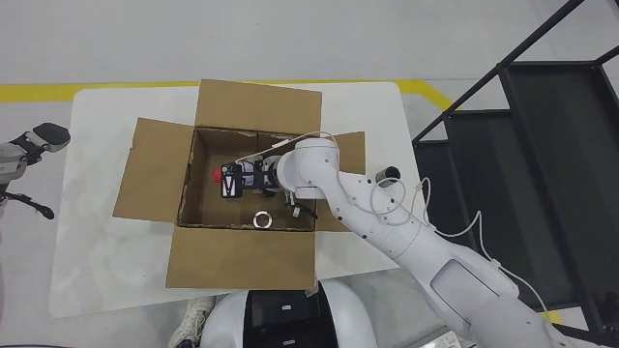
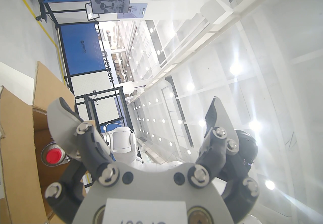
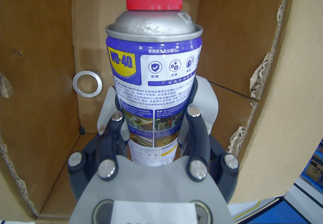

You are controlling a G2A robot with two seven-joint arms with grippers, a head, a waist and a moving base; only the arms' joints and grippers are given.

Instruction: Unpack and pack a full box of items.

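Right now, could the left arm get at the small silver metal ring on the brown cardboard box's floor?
Probably yes, though tightly. The ring lies uncovered and the left gripper is open and empty, but the right gripper, holding the blue spray can, sits close beside it.

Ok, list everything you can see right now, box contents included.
cardboard box: 1, brown, open on the table
spray can: 1, blue-white with red cap, inside the box
metal ring: 1, silver, on the box floor
table: 1, white, under the box
floor line: 1, yellow, beyond the table
steps: 1 set, black, beside the table
right tool: 1, grey, shut on the spray can
left tool: 1, grey, open, beside the table
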